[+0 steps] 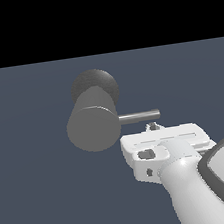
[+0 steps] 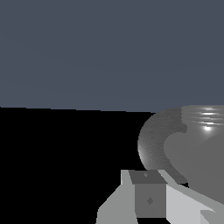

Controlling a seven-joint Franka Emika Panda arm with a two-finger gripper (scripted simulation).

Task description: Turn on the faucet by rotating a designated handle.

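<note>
One faucet (image 1: 93, 126) (thick grey cylinder), one handle (image 1: 139, 116) rod on its side, one gripper (image 1: 153, 126), one arm (image 1: 195, 188).

No real room here: this is a bare simulated scene. A flat slate-blue floor (image 1: 40, 195) runs everywhere with no texture, walls or furniture, and a solid black band fills the exterior view toward twelve o'clock. The faucet (image 1: 92, 121) is plain untextured grey, and the arm (image 1: 194, 183) at five o'clock is smooth, rendered white.
</note>
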